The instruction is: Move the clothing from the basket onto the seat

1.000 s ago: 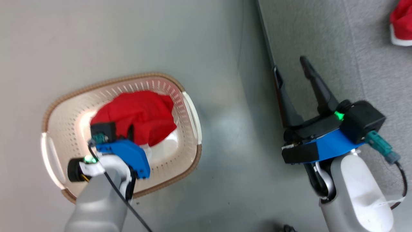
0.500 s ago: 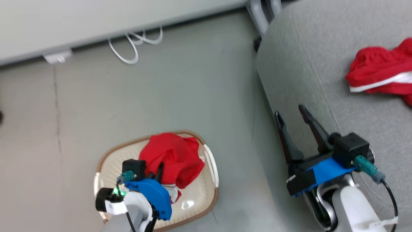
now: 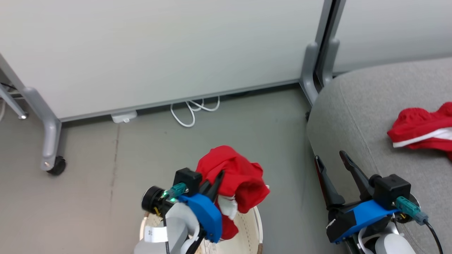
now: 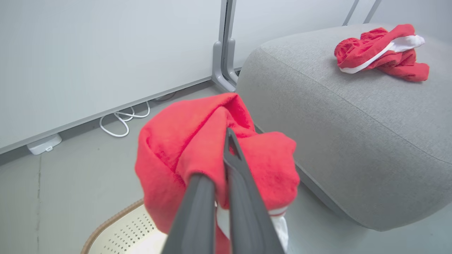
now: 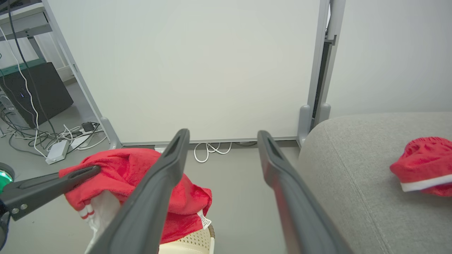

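Setting: grey floor (image 3: pixel 88 183), white partition panel (image 3: pixel 159 53).
Clothing: soft red white-trimmed garment (image 3: pixel 240 176), raised clear of cream perforated basket (image 3: pixel 257 225) since a second ago.
Left gripper (image 3: pixel 216 181): clamped on it.
Right gripper (image 3: pixel 329 155): spread wide, empty.
Seat: grey upholstered sofa seat (image 3: pixel 353 116), bore second red garment (image 3: pixel 420 130).
Remaining: carry across, release.

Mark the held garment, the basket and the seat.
held garment (image 4: pixel 183 141): left wrist view, upper fold.
basket (image 4: pixel 130 234): left wrist view, perforated wall.
seat (image 3: pixel 360 113): head view, bare grey top near its rounded edge.
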Tool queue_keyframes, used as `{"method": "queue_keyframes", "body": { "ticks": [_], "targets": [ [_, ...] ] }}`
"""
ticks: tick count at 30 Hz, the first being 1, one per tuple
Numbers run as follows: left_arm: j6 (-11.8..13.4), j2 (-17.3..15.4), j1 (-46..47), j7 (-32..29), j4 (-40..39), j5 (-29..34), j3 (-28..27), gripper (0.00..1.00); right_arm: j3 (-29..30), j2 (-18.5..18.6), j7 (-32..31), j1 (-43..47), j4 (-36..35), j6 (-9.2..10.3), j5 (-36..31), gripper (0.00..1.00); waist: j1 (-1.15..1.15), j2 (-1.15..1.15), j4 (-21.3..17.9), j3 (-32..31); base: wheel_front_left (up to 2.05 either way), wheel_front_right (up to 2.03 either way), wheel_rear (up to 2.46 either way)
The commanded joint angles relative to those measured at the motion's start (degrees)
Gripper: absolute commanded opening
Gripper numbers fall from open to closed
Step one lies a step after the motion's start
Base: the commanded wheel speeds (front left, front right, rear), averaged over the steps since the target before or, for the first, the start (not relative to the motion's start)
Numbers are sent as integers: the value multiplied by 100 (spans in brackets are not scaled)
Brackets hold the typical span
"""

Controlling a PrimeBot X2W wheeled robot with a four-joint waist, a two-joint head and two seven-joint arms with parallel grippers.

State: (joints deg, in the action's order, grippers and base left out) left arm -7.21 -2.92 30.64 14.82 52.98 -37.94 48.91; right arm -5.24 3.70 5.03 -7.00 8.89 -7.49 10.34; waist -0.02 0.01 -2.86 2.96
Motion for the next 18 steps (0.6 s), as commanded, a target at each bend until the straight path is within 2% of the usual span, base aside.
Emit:
{"method": "queue_keyframes", "body": {
  "ticks": [1,9,18],
  "targets": [
    [-40,4,112,40,-82,-34,53,0,7,3,-19,100,-17,-1,55,100,2,-1,170,-239,0,0,0],
    [-33,3,714,43,-926,-354,594,0,-46,-36,-95,296,-70,-1,101,100,2,-1,298,-526,0,0,0],
    [-32,1,1363,45,-1436,-710,1024,0,-130,-66,-113,392,-11,-1,127,100,2,-1,393,-704,0,0,0]
  ]
}}
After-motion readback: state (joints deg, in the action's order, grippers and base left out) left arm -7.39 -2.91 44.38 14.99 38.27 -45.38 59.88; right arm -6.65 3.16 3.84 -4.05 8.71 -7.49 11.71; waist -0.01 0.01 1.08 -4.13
